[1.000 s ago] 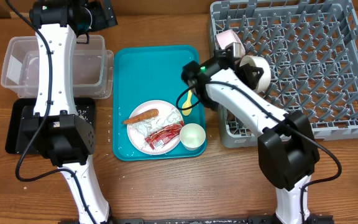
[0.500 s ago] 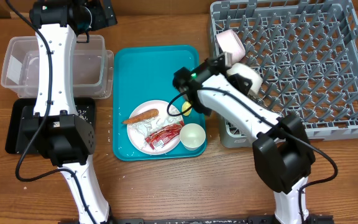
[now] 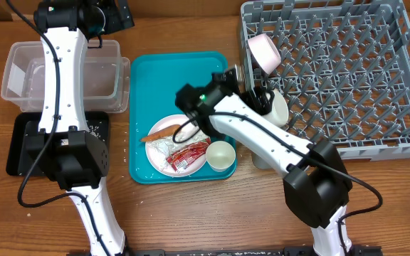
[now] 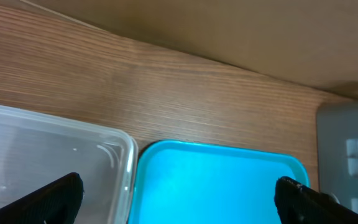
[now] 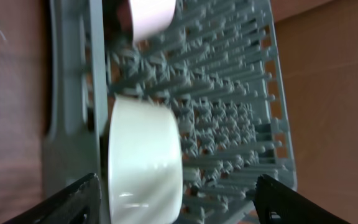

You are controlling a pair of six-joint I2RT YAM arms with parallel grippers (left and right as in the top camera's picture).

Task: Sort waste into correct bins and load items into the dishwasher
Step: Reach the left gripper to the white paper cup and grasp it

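Right gripper [image 5: 178,183]: jaws stood spread wide with nothing clamped; the white bowl [image 5: 143,162] sat between the fingers, nearer the left one.
Left gripper [image 4: 178,183]: jaws were fully spread and empty, over the far edges of the clear tub [image 3: 20,71] and the teal tray [image 3: 169,78].
Bowl position: it was on its edge just inside the left wall of the rack [image 3: 347,71], nearer than the pink bowl [image 3: 263,50].
Bowl appearance: smooth, glossy and round-sided, with nothing visible inside.
Risk 1: the bowl could tip or roll off its pegs. Likely cause: a finger brushing its side on the way out, since the left finger stood just beside it.
Risk 2: the bowl could slide down flat. Likely cause: glossy walls resting on only a few pegs.
Risk 3: the waste could scatter. Likely cause: the right arm crossing low over the plate [image 3: 184,124], which carried the sausage stick [image 3: 164,132], crumpled paper [image 3: 164,148] and red wrapper [image 3: 188,155].
Remaining work: the waste was unsorted, the cup [image 3: 220,155] was on the teal tray, and the black tray [image 3: 20,142] sat near left.
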